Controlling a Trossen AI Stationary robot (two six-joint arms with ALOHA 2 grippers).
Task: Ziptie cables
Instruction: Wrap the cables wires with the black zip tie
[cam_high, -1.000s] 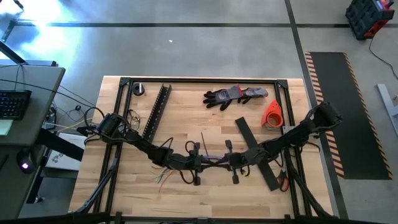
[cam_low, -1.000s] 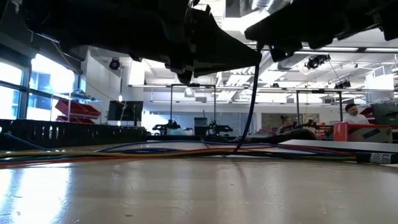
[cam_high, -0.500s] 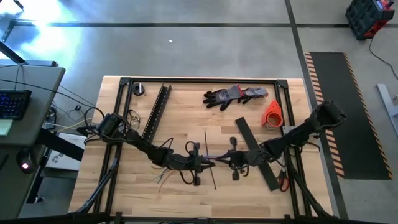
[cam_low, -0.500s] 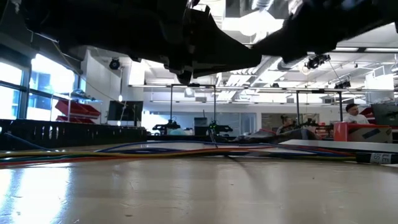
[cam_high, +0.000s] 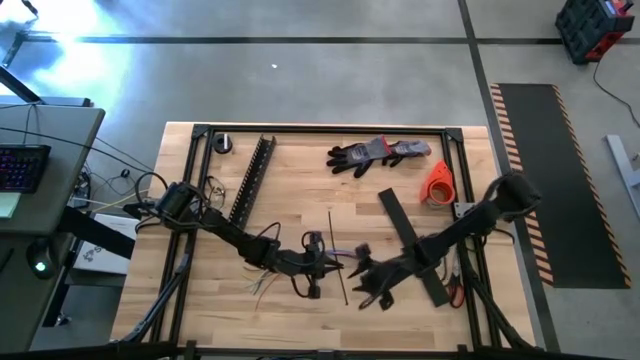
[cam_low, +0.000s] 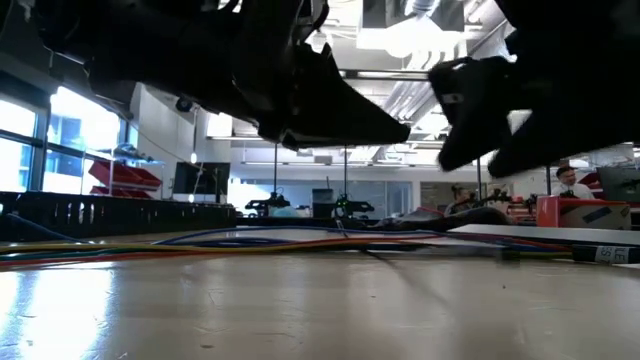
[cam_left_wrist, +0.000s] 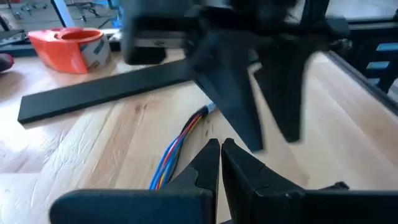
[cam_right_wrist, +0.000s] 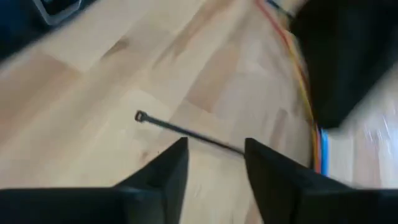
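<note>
From above, you see the left gripper (cam_high: 335, 264) low over the middle of the wooden table (cam_high: 300, 190), its fingers pressed together above the cables (cam_high: 262, 285), whose loose ends fan out behind it toward the table's near edge. Just ahead of its tips a thin black zip tie (cam_high: 338, 255) lies flat on the wood, and just beyond that sits the right gripper (cam_high: 366, 283), fingers parted and holding nothing. Behind the right gripper a flat black strip (cam_high: 410, 243) runs slantwise under its arm; further off are an orange tape roll (cam_high: 438, 183), a pair of gloves (cam_high: 378, 153) and a slotted black bar (cam_high: 252, 179). From table height, you see both grippers as dark shapes hanging above the cables (cam_low: 200, 243), which run level across the wood. In the left wrist view, your left gripper (cam_left_wrist: 221, 149) is shut, tips meeting over the blue and orange cables (cam_left_wrist: 177, 146), with the other arm's fingers just ahead and the strip (cam_left_wrist: 106, 93) and tape roll (cam_left_wrist: 71, 48) beyond. In the right wrist view, your right gripper (cam_right_wrist: 214, 152) stands open and empty, the zip tie (cam_right_wrist: 186, 132) lying just past its tips and the cables (cam_right_wrist: 305, 93) off to one side.
</note>
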